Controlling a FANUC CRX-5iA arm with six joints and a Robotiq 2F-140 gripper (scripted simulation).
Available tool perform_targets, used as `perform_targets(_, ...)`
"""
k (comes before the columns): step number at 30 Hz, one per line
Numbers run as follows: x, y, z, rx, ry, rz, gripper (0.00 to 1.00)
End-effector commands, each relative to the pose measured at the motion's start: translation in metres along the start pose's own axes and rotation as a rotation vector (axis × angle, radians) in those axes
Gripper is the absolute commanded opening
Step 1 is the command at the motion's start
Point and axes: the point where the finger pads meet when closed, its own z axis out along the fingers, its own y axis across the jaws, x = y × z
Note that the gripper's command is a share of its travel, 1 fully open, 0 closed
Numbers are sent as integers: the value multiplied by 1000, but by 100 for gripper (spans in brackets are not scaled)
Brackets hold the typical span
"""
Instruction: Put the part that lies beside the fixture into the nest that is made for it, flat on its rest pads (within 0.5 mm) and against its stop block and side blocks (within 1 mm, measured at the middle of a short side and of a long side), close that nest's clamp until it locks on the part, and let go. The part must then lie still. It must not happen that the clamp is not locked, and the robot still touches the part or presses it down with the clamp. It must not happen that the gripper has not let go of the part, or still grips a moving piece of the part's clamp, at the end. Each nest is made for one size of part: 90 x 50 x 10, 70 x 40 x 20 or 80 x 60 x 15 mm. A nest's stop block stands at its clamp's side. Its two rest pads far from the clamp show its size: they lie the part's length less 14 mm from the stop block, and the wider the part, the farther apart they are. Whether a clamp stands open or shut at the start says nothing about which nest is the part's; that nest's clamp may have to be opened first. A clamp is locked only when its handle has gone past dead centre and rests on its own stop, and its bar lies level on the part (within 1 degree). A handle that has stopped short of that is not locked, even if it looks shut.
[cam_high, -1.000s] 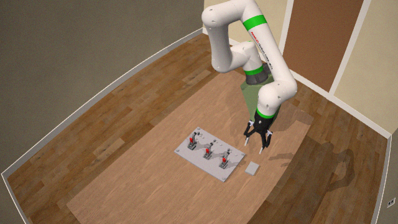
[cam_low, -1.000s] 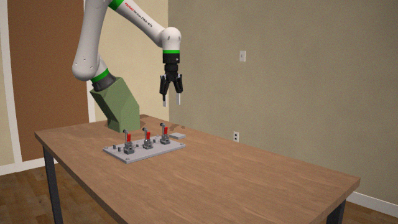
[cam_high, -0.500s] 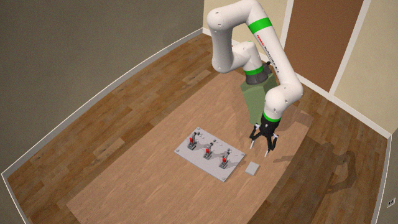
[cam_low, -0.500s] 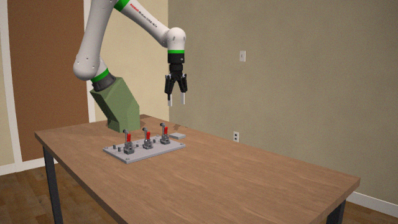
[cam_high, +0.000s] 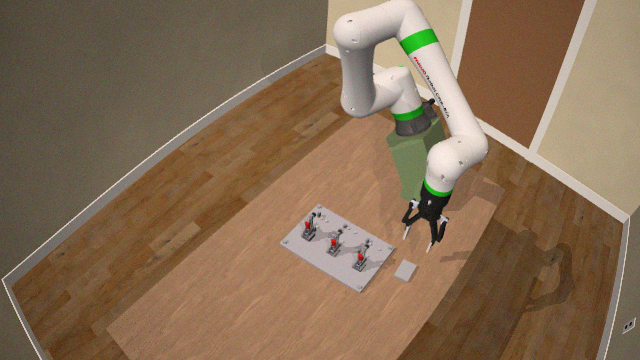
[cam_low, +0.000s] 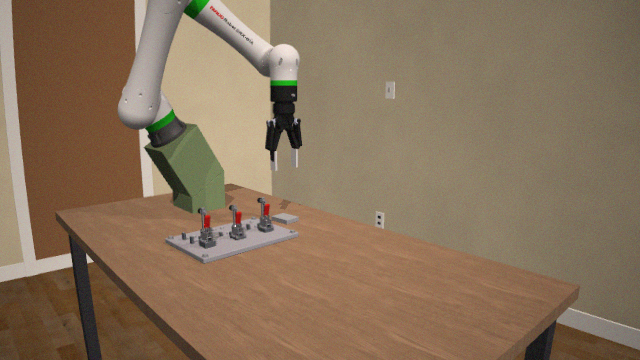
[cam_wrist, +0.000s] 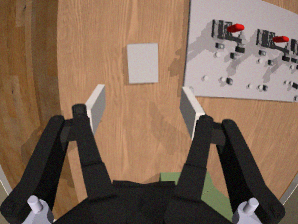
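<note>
A flat grey part (cam_high: 405, 270) (cam_low: 285, 218) (cam_wrist: 143, 63) lies on the table beside the short end of the grey fixture plate (cam_high: 310, 257) (cam_low: 225, 250) (cam_wrist: 200, 43). The plate carries three toggle clamps with red handles, one at the far end (cam_high: 308, 229) (cam_low: 205, 231), one in the middle (cam_high: 334, 245) (cam_low: 237, 227) and one nearest the part (cam_high: 359, 259) (cam_low: 264, 221); all handles stand upright. My gripper (cam_high: 418, 240) (cam_low: 283, 163) (cam_wrist: 143, 96) is open and empty. It hangs high above the table, close to above the part.
The arm's green base block (cam_high: 412, 160) (cam_low: 192, 172) stands at the back of the wooden table (cam_high: 240, 300) (cam_low: 400, 290). The table's edges drop to the floor on all sides.
</note>
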Motion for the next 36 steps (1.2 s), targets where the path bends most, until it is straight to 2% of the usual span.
perform_targets(1,0,0,0,0,0,0,58)
perform_targets(15,0,0,0,0,0,-68,58)
perform_targets(36,0,0,0,0,0,-68,58)
